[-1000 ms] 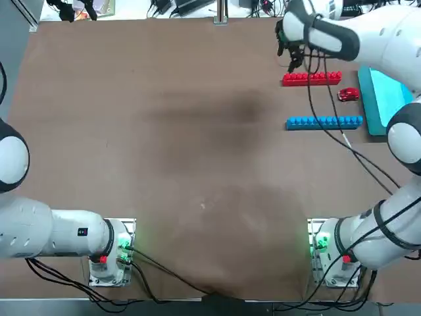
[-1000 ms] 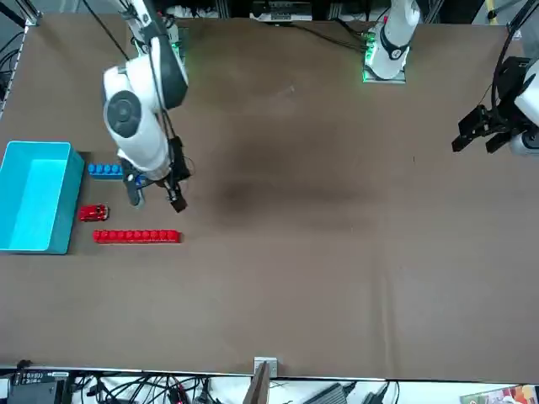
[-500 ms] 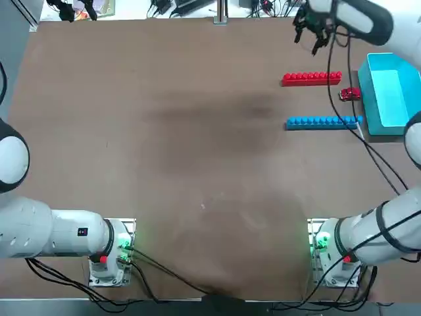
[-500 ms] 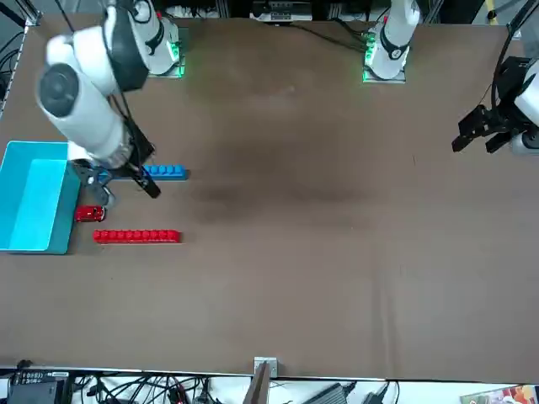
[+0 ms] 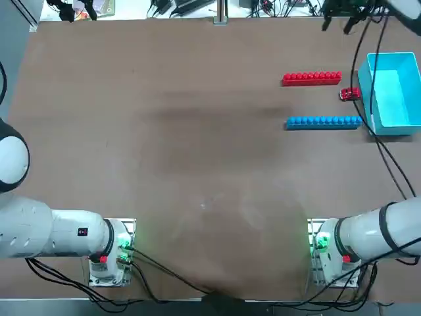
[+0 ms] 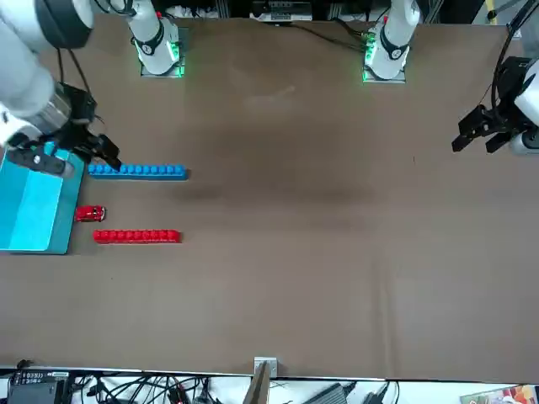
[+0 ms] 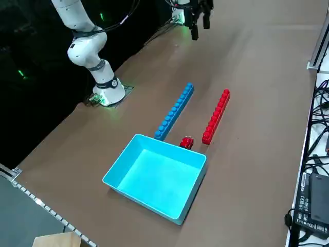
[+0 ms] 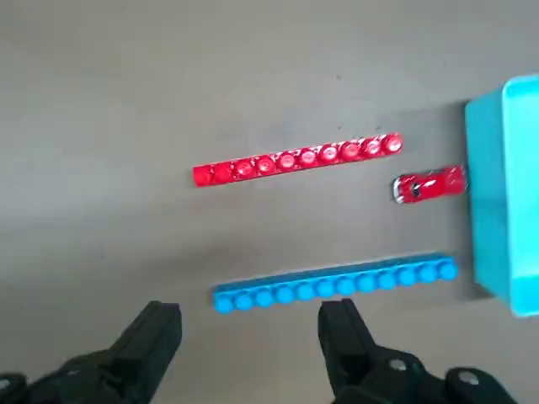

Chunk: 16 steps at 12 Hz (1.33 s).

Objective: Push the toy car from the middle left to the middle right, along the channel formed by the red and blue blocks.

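Observation:
The red bar (image 5: 312, 78) and the blue bar (image 5: 323, 122) lie parallel at the table's right, with the channel (image 5: 316, 100) of bare brown top between them. The tiny red toy car (image 5: 349, 94) sits at the channel's right end, nearer the red bar and close to the bin. My right gripper (image 5: 337, 25) hangs high over the table's far right edge, open, with nothing between its fingers (image 8: 341, 332). The wrist view looks down from high up on the red bar (image 8: 295, 160), blue bar (image 8: 333, 284) and car (image 8: 428, 185).
A light-blue open bin (image 5: 393, 92) stands just right of the bars' ends, almost touching the car (image 6: 89, 214). Its long wall (image 7: 169, 154) faces the bars. Cables lie beyond the table's far edge.
My right gripper rose and swung from beside the red bar's left end toward the far right corner. The car and both bars stayed put.

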### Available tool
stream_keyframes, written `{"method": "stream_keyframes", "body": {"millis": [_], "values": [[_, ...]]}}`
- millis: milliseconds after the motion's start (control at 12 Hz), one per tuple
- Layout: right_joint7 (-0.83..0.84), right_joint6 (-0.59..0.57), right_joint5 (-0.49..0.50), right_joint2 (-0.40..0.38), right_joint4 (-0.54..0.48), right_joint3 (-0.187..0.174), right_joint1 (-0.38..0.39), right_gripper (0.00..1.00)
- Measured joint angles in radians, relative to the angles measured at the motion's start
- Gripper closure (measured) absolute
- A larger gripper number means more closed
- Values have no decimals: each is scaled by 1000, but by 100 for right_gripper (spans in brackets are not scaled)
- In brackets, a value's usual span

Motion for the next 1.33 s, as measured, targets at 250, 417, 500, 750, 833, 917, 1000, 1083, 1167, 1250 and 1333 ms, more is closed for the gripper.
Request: {"method": "stream_keyframes", "body": {"millis": [250, 417, 500, 750, 833, 917, 1000, 1083, 1167, 1250, 1333], "values": [[-186, -21, 1, -40, 0, -13, -28, 0], [-257, -33, 1, -58, 0, -30, -28, 0], [-278, -37, 1, -64, 0, -39, -29, 0], [-291, -52, 1, -73, 20, -47, -29, 0], [-284, -87, 3, -73, 41, -46, -29, 0], [-280, -116, 4, -74, 62, -46, -29, 0], [-279, -132, 4, -74, 78, -46, -29, 0], [-279, -139, 4, -74, 88, -45, -29, 0], [-279, -142, 4, -73, 95, -45, -28, 0], [-279, -146, 4, -73, 100, -45, -28, 0], [-279, -150, 4, -73, 102, -44, -28, 0]]}}
